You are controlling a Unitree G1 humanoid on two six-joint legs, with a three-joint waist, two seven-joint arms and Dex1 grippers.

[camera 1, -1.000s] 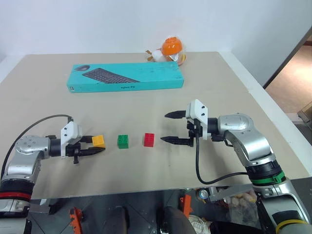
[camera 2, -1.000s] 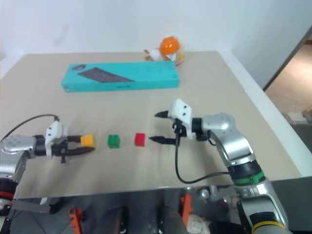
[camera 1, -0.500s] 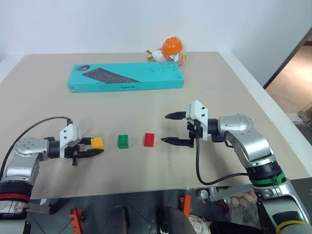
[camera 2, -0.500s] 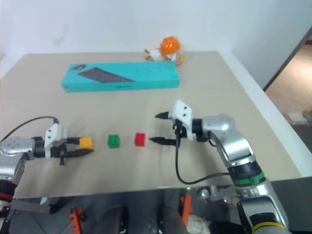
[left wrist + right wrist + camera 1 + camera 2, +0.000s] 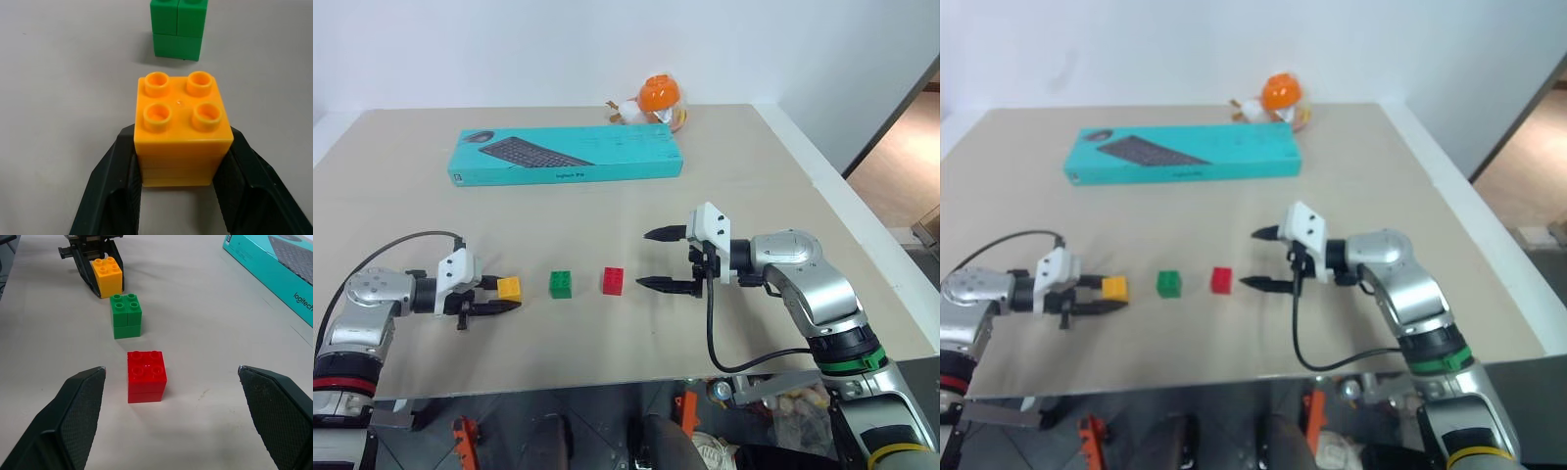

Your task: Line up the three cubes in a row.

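The yellow-orange studded plastic cube (image 5: pixel 182 128), in line with the green (image 5: pixel 561 284) and red (image 5: pixel 613 280) cubes, is being flanked by the left gripper's (image 5: pixel 501 297) loosening fingers, seemingly barely gripped.

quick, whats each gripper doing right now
Left gripper: fingers on both sides of the yellow-orange cube; gripping or just released, cannot be told.
Right gripper: wide open, empty, red cube ahead.

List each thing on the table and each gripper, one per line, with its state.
yellow-orange cube: upright on table, between left gripper's fingers
green cube: upright, free, mid-row
red cube: upright, free
left gripper: fingers flank yellow-orange cube
right gripper: wide open, empty, beside red cube
keyboard box: closed, flat
orange toy: behind box
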